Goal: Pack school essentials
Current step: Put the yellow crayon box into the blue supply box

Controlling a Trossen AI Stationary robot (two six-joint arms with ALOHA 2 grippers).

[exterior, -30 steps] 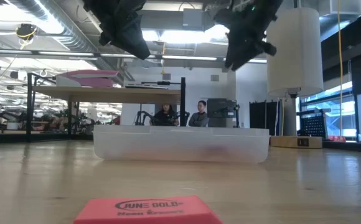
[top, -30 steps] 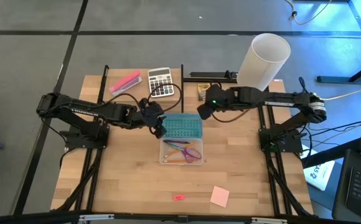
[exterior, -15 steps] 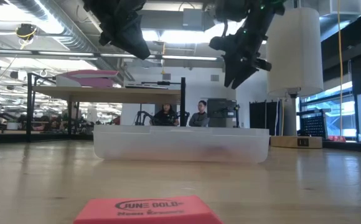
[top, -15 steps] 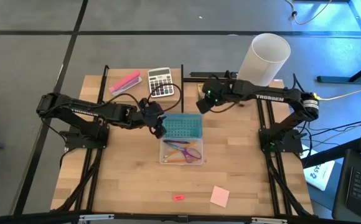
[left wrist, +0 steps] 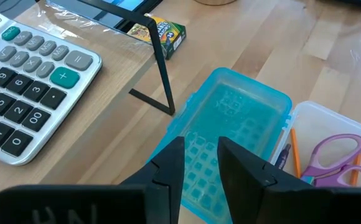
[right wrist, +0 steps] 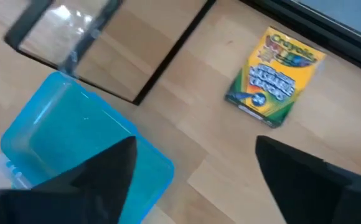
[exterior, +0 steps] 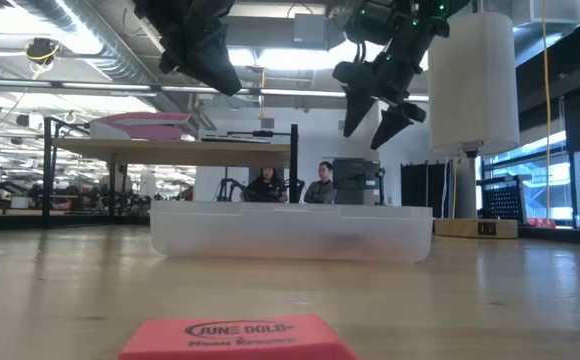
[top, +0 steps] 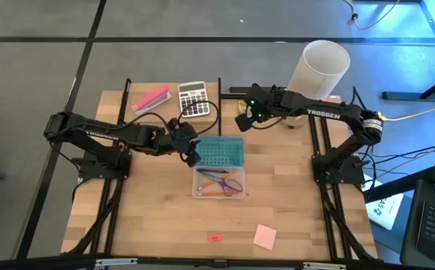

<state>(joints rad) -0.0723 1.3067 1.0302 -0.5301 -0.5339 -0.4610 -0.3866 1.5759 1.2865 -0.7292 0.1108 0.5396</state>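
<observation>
A clear plastic box (top: 219, 183) sits mid-table with purple-handled scissors (left wrist: 336, 152) and orange pencils (left wrist: 292, 146) inside. Its blue lid (top: 222, 152) lies flung open on the far side. The yellow-green crayon box (right wrist: 277, 78) lies flat near the far edge. My right gripper (right wrist: 196, 146) hangs open above the table, just short of the crayon box and touching nothing. My left gripper (left wrist: 200, 158) hovers high over the lid's left end, a narrow gap between its fingers and nothing in it. A pink eraser (top: 215, 238) and a sticky-note pad (top: 265, 236) lie near the front edge.
A white-grey calculator (top: 194, 99) and a pink stapler (top: 151, 99) lie at the far left. A thin black frame (left wrist: 162, 62) stands between the calculator and the crayon box. A tall white cylinder (top: 319, 71) stands at the far right corner.
My right gripper has swung toward the table's far edge, away from the blue lid and toward the crayon box, sinking a little. Its fingers, close together a second ago, have spread wide open.
</observation>
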